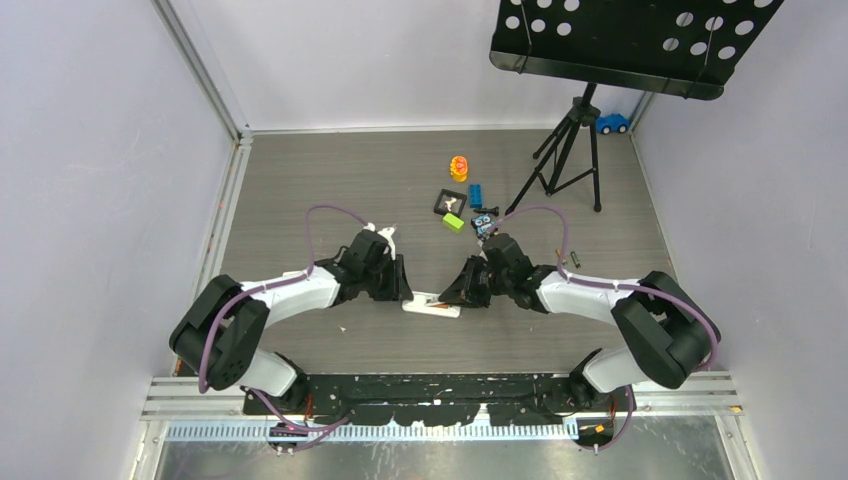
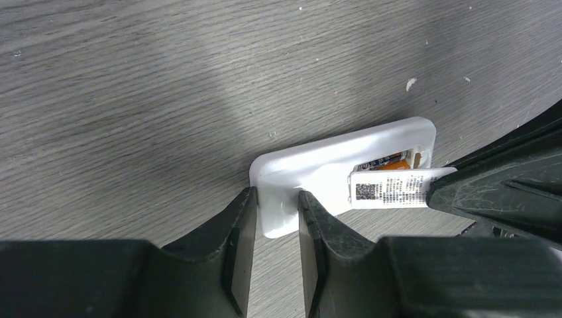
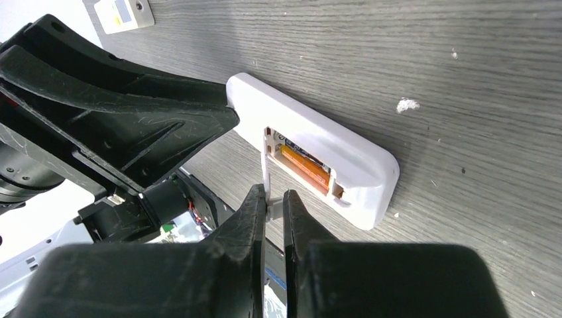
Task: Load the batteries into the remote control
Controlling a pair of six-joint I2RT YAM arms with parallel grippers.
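Remote control (image 2: 318, 165) end clamped between left fingers (image 2: 240, 238), right fingers (image 3: 250, 228) pinching its battery cover (image 2: 397, 189)

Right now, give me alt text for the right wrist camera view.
The right gripper pinches a thin white battery cover at the edge of the open recess in a white rectangular plastic remote, where one orange battery lies.

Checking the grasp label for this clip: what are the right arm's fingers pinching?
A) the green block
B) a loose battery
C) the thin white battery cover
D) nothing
C: the right fingers are shut on the thin white battery cover, upright beside the open recess of the remote control, where an orange battery lies.
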